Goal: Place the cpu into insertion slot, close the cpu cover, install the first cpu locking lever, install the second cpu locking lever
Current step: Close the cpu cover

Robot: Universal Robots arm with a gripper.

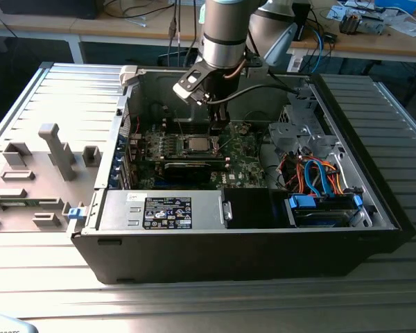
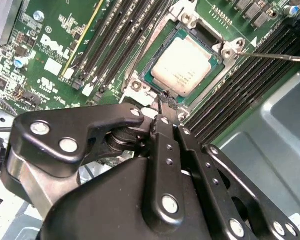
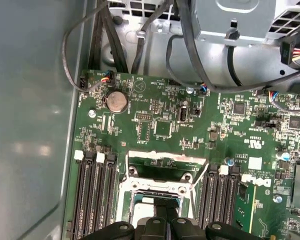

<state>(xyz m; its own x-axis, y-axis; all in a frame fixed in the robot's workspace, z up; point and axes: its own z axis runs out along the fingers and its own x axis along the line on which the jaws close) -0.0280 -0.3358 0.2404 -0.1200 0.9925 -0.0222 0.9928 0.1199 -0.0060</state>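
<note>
— Where's your cpu (image 1: 197, 144)?
— Flat on the motherboard (image 1: 246, 149), centre of the exterior view, just to the exterior view's left of your claw (image 1: 218, 129).
— And the claw?
— Fingers (image 2: 164, 135) pressed together, seemingly gripping nothing.

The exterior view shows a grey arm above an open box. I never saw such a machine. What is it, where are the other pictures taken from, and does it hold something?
It is a robot arm reaching into an open computer case. Both wrist views come from cameras riding on the arm, facing the green circuit board. The cpu lies in its socket. The pincer is shut at the socket's edge; whether it grips anything, I cannot tell.
</note>
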